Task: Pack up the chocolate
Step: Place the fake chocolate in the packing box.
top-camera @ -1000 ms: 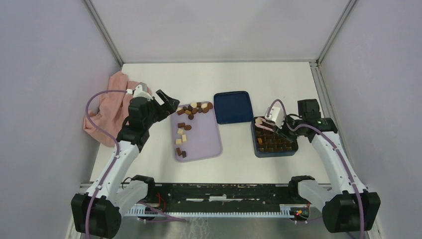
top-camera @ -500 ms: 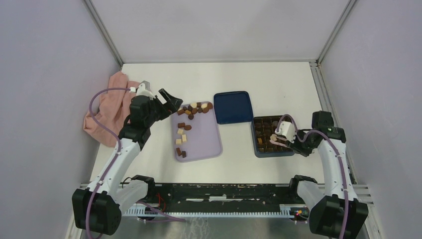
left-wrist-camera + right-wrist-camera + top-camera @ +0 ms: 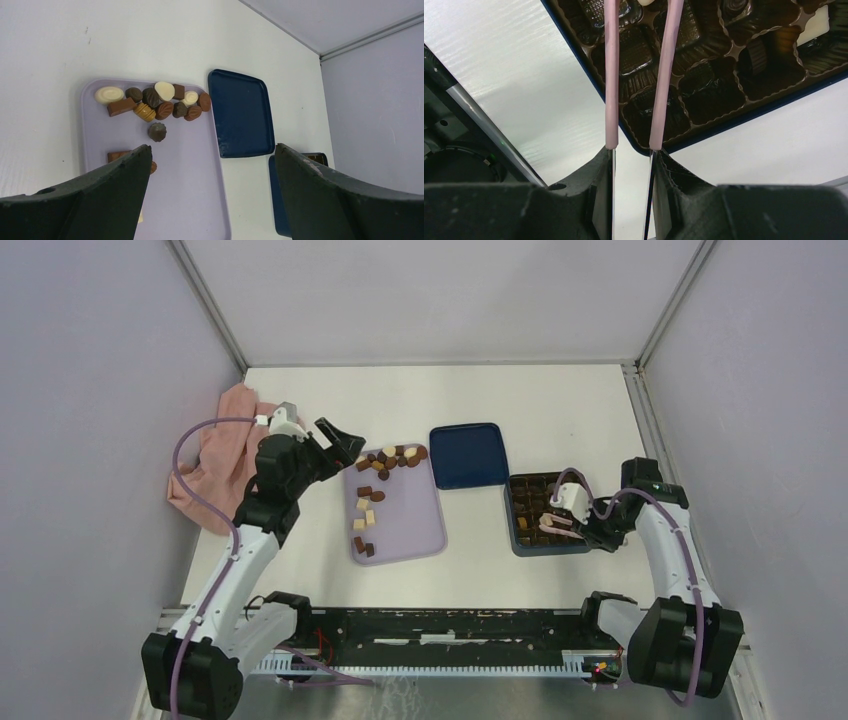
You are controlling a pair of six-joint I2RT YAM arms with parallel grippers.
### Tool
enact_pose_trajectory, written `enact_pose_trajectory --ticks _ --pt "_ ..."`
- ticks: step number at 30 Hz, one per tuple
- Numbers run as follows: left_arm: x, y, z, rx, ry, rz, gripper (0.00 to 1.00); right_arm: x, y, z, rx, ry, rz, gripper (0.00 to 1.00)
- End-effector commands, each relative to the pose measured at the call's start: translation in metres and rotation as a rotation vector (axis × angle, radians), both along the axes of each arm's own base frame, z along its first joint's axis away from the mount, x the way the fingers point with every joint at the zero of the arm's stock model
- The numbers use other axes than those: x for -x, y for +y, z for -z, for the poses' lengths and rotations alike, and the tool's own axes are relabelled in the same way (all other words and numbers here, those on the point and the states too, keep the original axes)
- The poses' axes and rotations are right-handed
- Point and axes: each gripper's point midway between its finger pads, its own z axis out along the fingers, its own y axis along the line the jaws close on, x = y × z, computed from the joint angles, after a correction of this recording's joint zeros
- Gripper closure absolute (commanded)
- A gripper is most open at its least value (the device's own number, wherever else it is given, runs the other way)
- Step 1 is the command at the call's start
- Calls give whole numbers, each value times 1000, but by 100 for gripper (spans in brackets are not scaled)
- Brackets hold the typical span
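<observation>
Left tool point(image 3: 343, 440) hangs with its jaws spread wide and empty, just off the far-left corner of the lilac tray point(image 3: 410, 520) on the desk point(image 3: 400, 390), seen from above. Loose chocolate point(image 3: 385, 458) lies on the tray's far and left parts. A blue lid point(image 3: 468, 455) sits just right of the tray. Farther right is the box point(image 3: 525, 488), with the right tool point(image 3: 548, 526) over it.

From the left wrist, the wide-open fingers point(image 3: 100, 190) frame the tray's chocolate cluster.

From the right wrist, pink fingers point(image 3: 611, 75) stand narrowly apart over brown compartments point(image 3: 714, 90). A cream piece point(image 3: 645, 2) peeks between them at the frame's edge; whether it is gripped cannot be told.
</observation>
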Motion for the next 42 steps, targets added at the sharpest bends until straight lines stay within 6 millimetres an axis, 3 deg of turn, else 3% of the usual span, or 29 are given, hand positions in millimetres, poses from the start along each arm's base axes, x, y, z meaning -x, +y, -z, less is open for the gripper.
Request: enact_pose_trajectory --ticks 1,11,19,23,26,32,36,42 --pt "2 1 -9 33 -26 -21 3 -13 2 -7 -1 -49 -30 68" --pt "-1 1 -12 27 -27 -22 3 -23 6 -15 -29 -65 -18 61" --pt "-1 1 -13 27 -29 -22 3 -33 12 -32 -57 -96 -24 61" --pt "-1 1 -16 27 -34 -23 3 -41 26 -48 -103 -125 -47 61" --pt "0 2 -15 24 -32 -25 3 -51 54 -61 -161 -152 -90 61" --pt "4 6 -19 4 -27 -42 3 -68 137 -72 -274 -192 -244 61" --pt "9 16 -17 -22 0 -86 3 -73 188 -71 -285 -192 -346 61" --pt "21 34 5 -49 102 -183 5 -85 264 -58 -216 -191 -450 61"
